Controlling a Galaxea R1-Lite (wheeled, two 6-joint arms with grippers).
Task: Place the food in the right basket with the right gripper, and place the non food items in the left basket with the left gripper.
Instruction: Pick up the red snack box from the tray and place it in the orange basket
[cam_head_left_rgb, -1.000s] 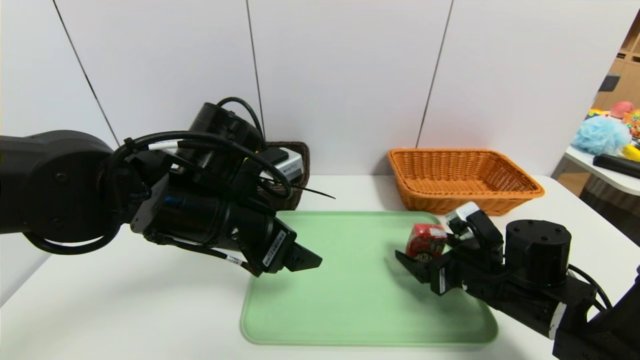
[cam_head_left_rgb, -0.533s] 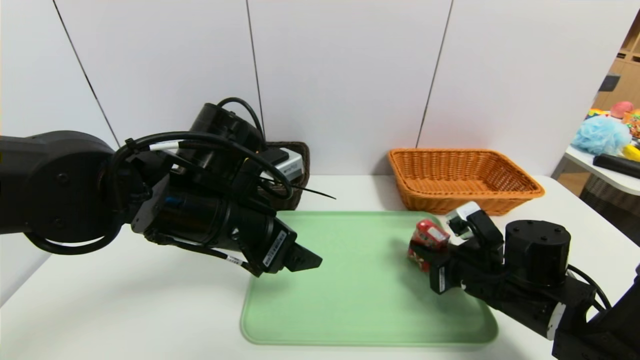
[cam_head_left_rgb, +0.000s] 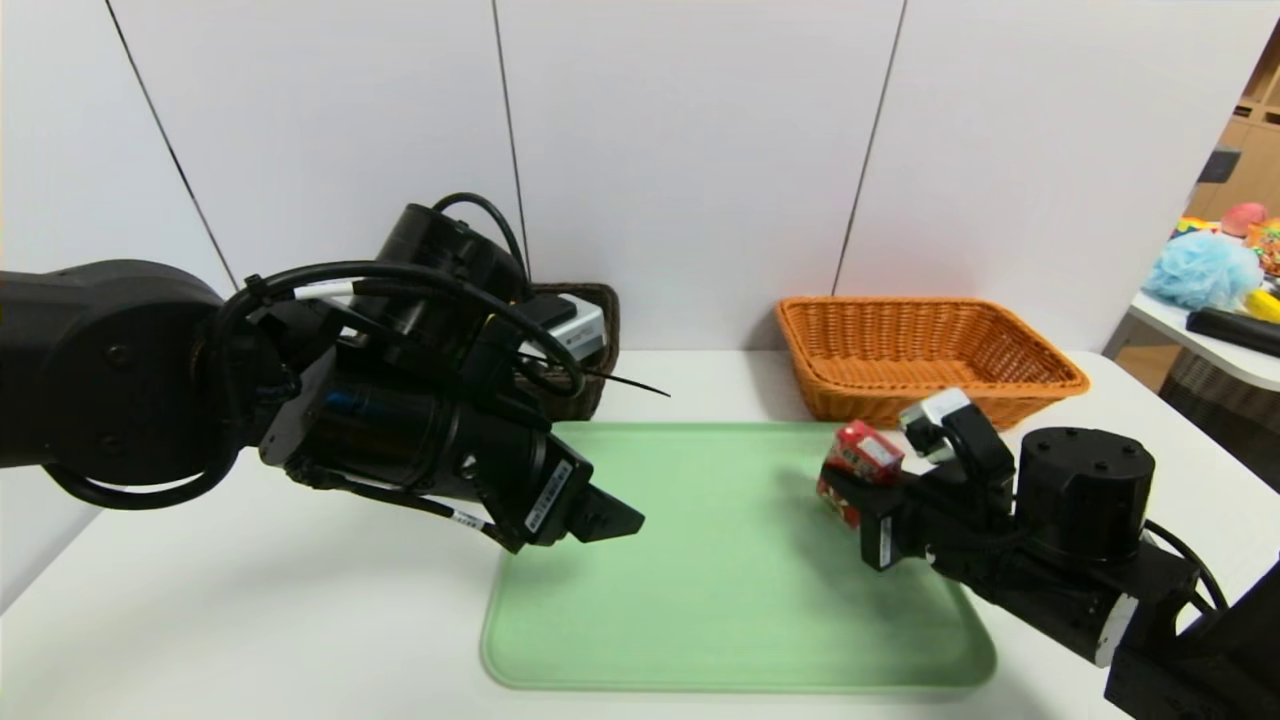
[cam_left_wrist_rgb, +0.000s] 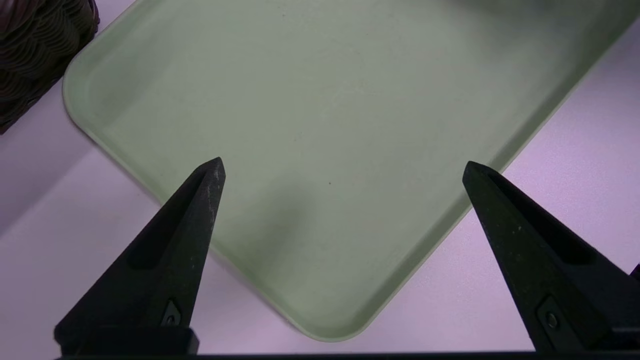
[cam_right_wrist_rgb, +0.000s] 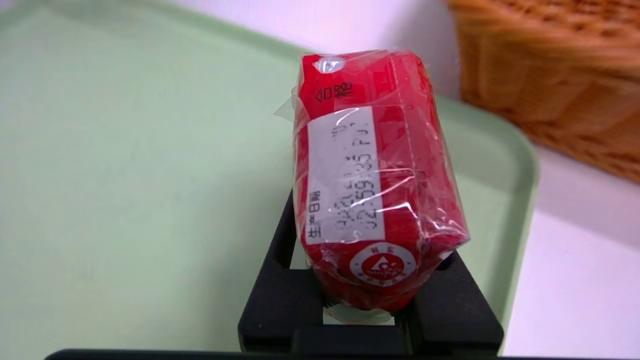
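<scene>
Head camera overlooks the tray (cam_head_left_rgb: 700, 600); wrist cameras view it close

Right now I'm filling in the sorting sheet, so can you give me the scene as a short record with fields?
right gripper: shut on the red packet, held over the right end of the tray
left gripper: open, holding nothing, above the tray's left end
green tray: no loose items visible on it
orange basket: right side, beyond the tray, nothing visible inside
dark basket: left side, largely hidden behind the left arm
red packet: plastic-wrapped, white printed label, not yet in a basket
</scene>
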